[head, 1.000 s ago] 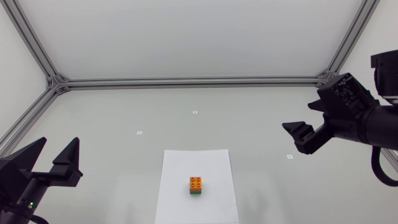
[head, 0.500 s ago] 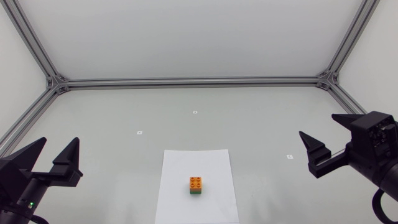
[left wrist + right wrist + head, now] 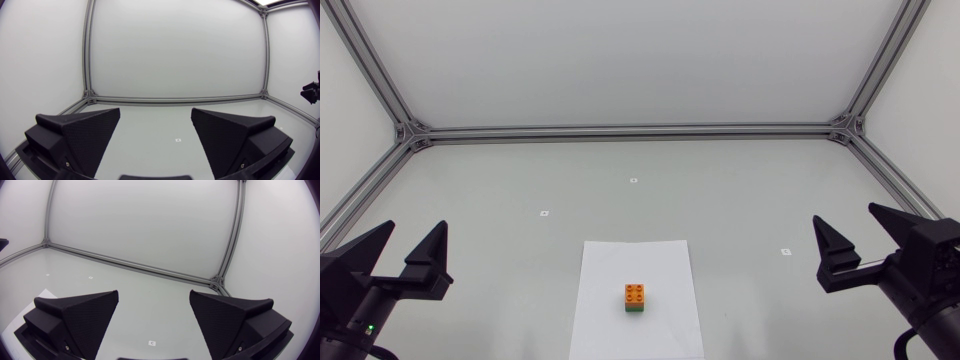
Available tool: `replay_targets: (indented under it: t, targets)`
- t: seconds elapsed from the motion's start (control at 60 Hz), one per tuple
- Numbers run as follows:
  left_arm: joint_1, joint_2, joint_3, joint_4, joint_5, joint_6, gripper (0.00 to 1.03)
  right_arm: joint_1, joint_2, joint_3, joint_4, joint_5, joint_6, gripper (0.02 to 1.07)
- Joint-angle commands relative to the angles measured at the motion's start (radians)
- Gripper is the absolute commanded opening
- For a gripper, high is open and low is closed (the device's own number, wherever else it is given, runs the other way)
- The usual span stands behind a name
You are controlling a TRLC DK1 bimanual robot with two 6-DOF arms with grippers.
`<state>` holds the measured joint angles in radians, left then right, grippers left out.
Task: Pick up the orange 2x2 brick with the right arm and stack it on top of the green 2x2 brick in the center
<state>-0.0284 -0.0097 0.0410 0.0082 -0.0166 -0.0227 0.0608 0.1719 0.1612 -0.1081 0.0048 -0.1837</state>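
The orange 2x2 brick (image 3: 636, 293) sits on top of the green 2x2 brick (image 3: 635, 309), whose front face shows just below it, both on a white paper sheet (image 3: 605, 310) in the middle of the table. My right gripper (image 3: 860, 240) stands open and empty near the table's right edge, well away from the stack. At the left edge my left gripper (image 3: 408, 247) is open and empty too. In the left wrist view its gripper (image 3: 155, 125) holds nothing, and likewise the right gripper (image 3: 152, 305) in its own view. Neither wrist view shows the bricks.
An aluminium frame (image 3: 630, 131) runs around the table, with white walls behind it. Small white markers (image 3: 544, 213) dot the grey tabletop. A corner of the paper sheet (image 3: 35, 300) shows beside the right gripper in its wrist view.
My right arm has pulled back and down toward the table's right edge, its gripper open throughout. The stacked bricks and the left arm have not moved.
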Motion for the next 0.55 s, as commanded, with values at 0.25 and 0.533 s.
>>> replay_targets:
  t: [0.25,0.533]
  targets:
    - [0.001,-0.006,-0.041,-0.011,0.003,0.006,0.99,-0.06,-0.17,-0.16,0.107,-0.005,0.182,1.03]
    - [0.001,-0.006,-0.041,-0.011,0.003,0.006,0.99,-0.061,-0.172,-0.161,0.108,-0.005,0.184,1.03]
